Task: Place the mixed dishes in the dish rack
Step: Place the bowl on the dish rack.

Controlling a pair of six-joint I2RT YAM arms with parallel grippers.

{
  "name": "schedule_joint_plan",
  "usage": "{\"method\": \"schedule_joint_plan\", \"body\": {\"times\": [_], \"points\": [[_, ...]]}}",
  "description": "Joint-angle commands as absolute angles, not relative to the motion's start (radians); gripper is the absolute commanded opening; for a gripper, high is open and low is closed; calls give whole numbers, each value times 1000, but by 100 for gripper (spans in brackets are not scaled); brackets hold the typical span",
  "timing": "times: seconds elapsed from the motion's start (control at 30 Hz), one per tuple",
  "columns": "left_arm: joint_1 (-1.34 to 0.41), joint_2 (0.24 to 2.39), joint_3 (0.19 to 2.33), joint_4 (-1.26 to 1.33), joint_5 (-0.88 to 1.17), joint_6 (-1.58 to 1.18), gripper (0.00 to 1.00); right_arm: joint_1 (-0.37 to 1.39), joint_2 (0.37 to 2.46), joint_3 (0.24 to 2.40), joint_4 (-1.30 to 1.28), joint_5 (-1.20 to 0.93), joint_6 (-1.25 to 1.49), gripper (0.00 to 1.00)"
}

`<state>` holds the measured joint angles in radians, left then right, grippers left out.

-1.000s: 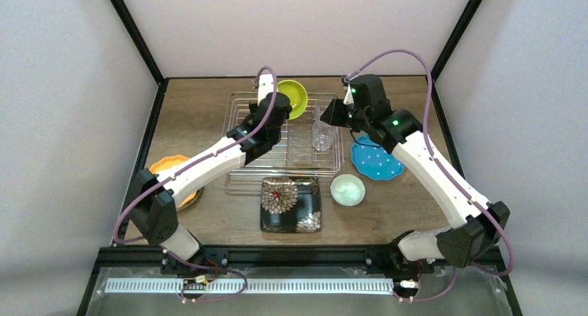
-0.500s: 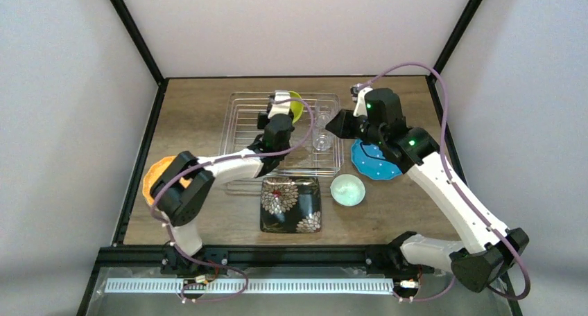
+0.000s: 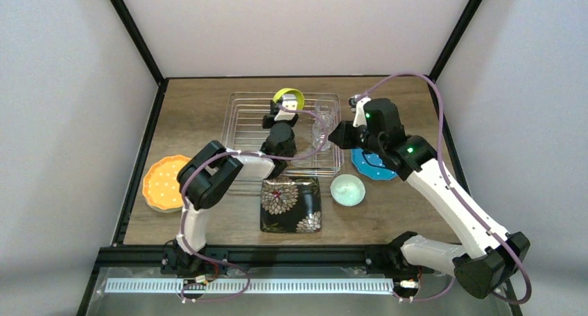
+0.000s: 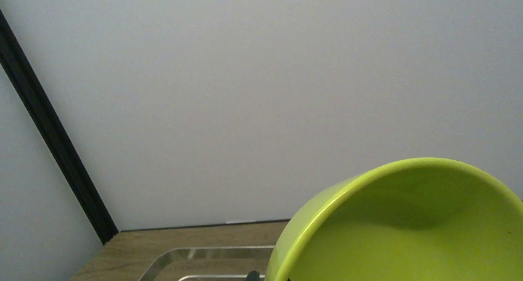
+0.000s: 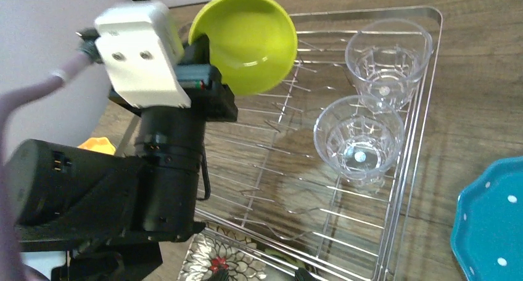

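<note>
My left gripper (image 3: 286, 104) is shut on the rim of the yellow-green bowl (image 3: 289, 94) and holds it tilted on edge over the back of the dish rack (image 3: 243, 132). The bowl fills the lower right of the left wrist view (image 4: 419, 232) and also shows in the right wrist view (image 5: 247, 40). Two clear glass cups (image 5: 387, 53) (image 5: 359, 136) stand upright at the rack's right side. My right gripper (image 3: 337, 134) (image 5: 260, 276) is open and empty beside the cups. The black floral plate (image 3: 290, 204), mint bowl (image 3: 347, 189), blue plate (image 3: 371, 163) and orange plate (image 3: 164, 182) lie on the table. The edge of a pale green plate is in view beneath the orange plate.
My left arm is folded, its elbow (image 3: 208, 177) over the rack's front left corner. My right arm (image 3: 444, 191) crosses above the blue plate. Black frame posts (image 3: 132, 25) stand at the back corners.
My left arm has folded in toward the middle and tipped the bowl up on edge, uncovering the orange plate. My right gripper has shifted slightly forward beside the cups.
</note>
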<state>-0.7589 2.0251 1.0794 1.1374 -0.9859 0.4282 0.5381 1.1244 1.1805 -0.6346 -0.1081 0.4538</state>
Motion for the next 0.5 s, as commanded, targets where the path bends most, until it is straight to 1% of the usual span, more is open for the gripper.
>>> {"method": "schedule_joint_plan", "body": {"times": [0.0, 0.47], "points": [[-754, 2070, 1118, 1363, -968, 518, 3, 540, 1101, 1144, -603, -103, 434, 62], [-738, 2183, 1167, 1472, -898, 667, 3, 539, 1054, 1054, -535, -98, 435, 63]]}}
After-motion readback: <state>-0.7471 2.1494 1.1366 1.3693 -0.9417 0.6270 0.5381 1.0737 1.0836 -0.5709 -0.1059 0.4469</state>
